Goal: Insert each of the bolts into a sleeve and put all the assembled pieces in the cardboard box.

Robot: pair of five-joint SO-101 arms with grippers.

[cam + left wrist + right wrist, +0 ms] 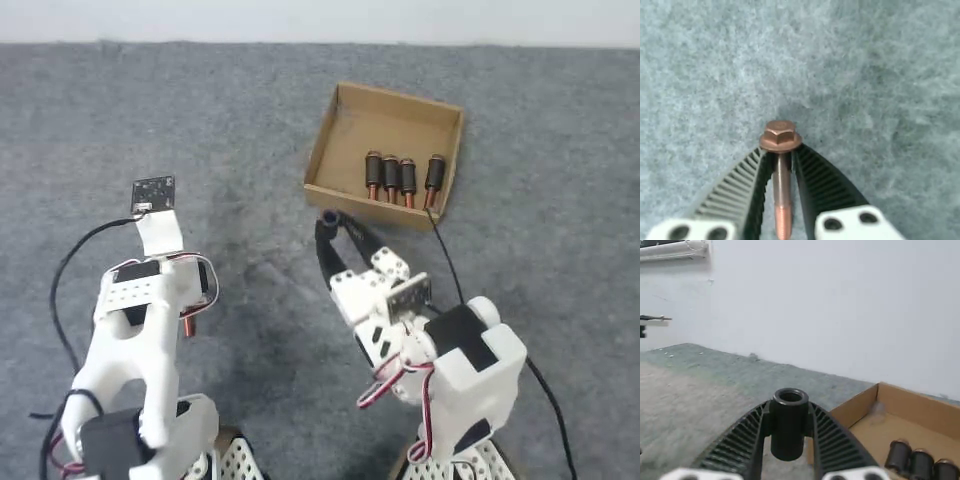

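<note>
My left gripper is shut on a copper bolt, hex head away from the wrist, above the grey carpet. In the high view the bolt pokes out beneath the left arm. My right gripper is shut on a black sleeve, held upright with its bore open at the top. From above, the sleeve sits at the right gripper's tip, just in front of the cardboard box. Several assembled pieces lie side by side in the box.
Grey carpet covers the table, with a white wall at the back. A black cable runs from the box's front corner to the right arm. The box wall stands close beside the sleeve in the right wrist view.
</note>
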